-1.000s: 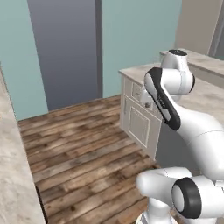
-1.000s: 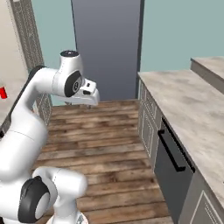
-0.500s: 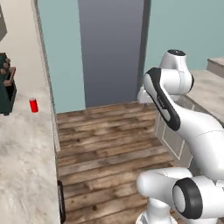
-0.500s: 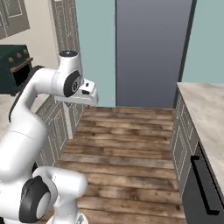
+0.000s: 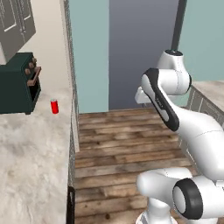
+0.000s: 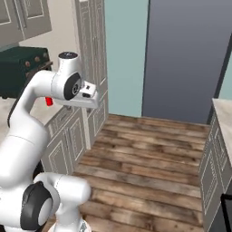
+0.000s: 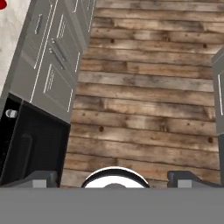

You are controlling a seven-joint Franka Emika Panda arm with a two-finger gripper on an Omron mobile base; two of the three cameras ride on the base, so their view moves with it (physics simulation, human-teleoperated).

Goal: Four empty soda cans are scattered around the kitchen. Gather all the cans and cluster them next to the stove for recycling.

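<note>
One red soda can (image 5: pixel 54 106) is what I can find right now, standing upright on the pale stone counter (image 5: pixel 30 162) along the left side, close to the counter's far end and near its right edge. Just left of it sits a dark green boxy appliance (image 5: pixel 17 83) with small knobs on its face, can and box apart, not touching. From the right base view I catch the same can (image 6: pixel 49 101) as a red sliver behind the arm's elbow, green box (image 6: pixel 22 65) behind it on the counter.

My gripper (image 7: pixel 113 175) hangs over the wood plank floor (image 7: pixel 144 109), well apart from the can, nothing between the fingers. Jaws spread wide, fingertips (image 7: pixel 41 177) far out at each side of the hand view, so released, holding nothing. Hand view looks straight down: grey cabinet drawers (image 7: pixel 52 57) on the left, a black appliance front (image 7: pixel 30 148) with a silver knob nearer me, red speck (image 7: pixel 2 4) at the top left corner that could be the can, too cropped to say.

Far wall is teal with a tall grey-blue door (image 5: pixel 142 52). Another stone counter (image 5: pixel 212 89) with grey cabinets on the right.
</note>
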